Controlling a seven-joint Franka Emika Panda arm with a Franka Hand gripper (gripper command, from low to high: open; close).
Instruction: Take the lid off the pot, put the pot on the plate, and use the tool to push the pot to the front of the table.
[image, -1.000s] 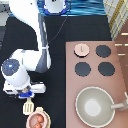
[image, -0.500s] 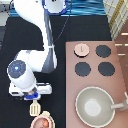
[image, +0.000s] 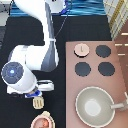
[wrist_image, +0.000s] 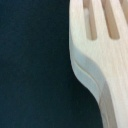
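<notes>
the lid (image: 81, 49) lies on the stove panel (image: 120, 65) at the exterior view's upper middle, on a burner position, so it is already off the pot (image: 43, 121). the pot sits at the exterior view's bottom edge, left of centre, with reddish contents showing, and appears to rest on the plate (image: 35, 125), of which only a rim sliver is visible. the claw (image: 36, 94) hangs over the black tabletop (image: 20, 40) at the exterior view's lower left, holding the tool (image: 38, 102), whose slotted head is just above the pot. the claw is pressed together on the tool. the wrist view shows the tool (wrist_image: 102, 55) at close range, with its slots and the neck narrowing toward the handle. judgement: the step in hand concerns the tool. for a sound result, keep the claw centred across the narrow neck rather than the wide head, keep the head flat to the tabletop, and keep it aligned with the pot's middle so contact does not skew the plate. the large grey pan (image: 95, 106) stands well apart.
</notes>
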